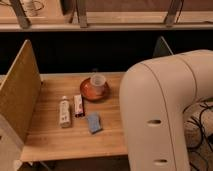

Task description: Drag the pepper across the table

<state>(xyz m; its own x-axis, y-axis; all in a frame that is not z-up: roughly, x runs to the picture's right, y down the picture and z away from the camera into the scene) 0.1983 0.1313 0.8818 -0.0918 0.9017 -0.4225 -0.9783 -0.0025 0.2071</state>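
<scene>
The light wooden table [55, 137] fills the lower left of the camera view. The pepper does not show; the spot where it lay is bare table left of my large white arm housing [165, 115], which fills the right side. My gripper is hidden behind that housing, somewhere over the table's right part.
A red-brown bowl [93, 91] with a small white cup [97, 80] in it stands at the back middle. A white bottle [64, 112], a red-and-white box [78, 105] and a blue object [93, 122] lie in the centre. Upright panels stand at the left [20, 95] and back right [161, 47].
</scene>
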